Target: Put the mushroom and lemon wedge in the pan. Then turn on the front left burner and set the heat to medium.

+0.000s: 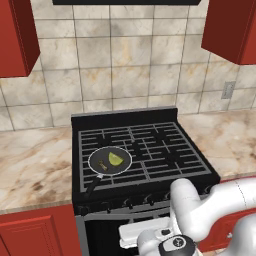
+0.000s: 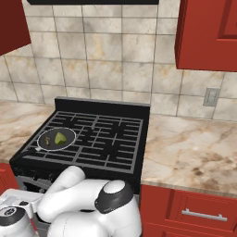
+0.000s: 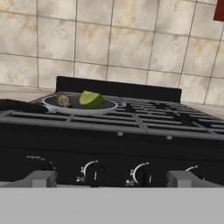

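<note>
Pan (image 1: 110, 160) on the stove's (image 1: 150, 145) front left burner holds mushroom (image 1: 102, 164) and lemon wedge (image 1: 115, 159). The gripper (image 3: 113, 178), spread wide, faces the knob row (image 3: 114, 171); the leftmost knob (image 3: 41, 168) looks partly hidden, so it risks turning the wrong one.

round black frying pan (image 1: 110, 160) showing pale rim | crescent citrus wedge (image 1: 115, 159) showing yellow-green | marbled stone counter (image 2: 185, 148) showing beige veining

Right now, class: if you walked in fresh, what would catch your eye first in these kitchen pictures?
The black stove between marble counters, with a small pan on its front left burner. In the pan lie a lemon wedge and a tiny mushroom. Low before the stove's knobs, the gripper hangs open.
</note>
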Available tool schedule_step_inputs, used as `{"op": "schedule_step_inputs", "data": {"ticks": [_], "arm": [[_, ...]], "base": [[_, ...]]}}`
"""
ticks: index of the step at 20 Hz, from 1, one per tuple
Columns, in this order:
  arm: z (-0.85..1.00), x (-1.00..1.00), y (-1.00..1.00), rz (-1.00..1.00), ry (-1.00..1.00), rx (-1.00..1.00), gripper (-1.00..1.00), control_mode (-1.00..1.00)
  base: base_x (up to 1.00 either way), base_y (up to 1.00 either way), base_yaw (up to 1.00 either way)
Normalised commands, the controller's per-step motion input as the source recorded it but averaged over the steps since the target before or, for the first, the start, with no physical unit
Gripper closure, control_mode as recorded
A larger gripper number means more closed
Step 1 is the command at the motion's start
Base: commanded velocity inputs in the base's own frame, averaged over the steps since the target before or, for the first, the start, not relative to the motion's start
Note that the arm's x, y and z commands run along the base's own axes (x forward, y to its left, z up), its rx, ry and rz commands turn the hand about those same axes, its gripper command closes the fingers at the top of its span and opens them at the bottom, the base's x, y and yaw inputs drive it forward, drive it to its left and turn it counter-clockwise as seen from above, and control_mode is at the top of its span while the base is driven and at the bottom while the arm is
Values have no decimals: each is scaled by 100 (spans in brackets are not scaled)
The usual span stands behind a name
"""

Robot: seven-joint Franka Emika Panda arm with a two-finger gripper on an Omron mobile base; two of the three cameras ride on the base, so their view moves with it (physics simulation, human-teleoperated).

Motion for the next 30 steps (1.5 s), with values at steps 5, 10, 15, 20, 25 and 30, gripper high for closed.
{"op": "schedule_step_inputs", "data": {"ticks": [5, 10, 15, 20, 25, 30], "arm": [[-5, 33, 0, 0, 0, 0, -100, -100], [0, 31, 0, 0, 0, 0, -100, -100], [-12, 9, -11, 0, 1, 1, -100, -100], [-26, 0, -7, 0, 3, 5, -100, -100], [-18, 0, 0, 0, 10, 5, -100, -100], [-42, 0, 0, 0, 16, 8, -100, -100]], "base": [[0, 0, 0], [0, 0, 0], [0, 0, 0], [0, 0, 0], [0, 0, 0], [0, 0, 0]]}}
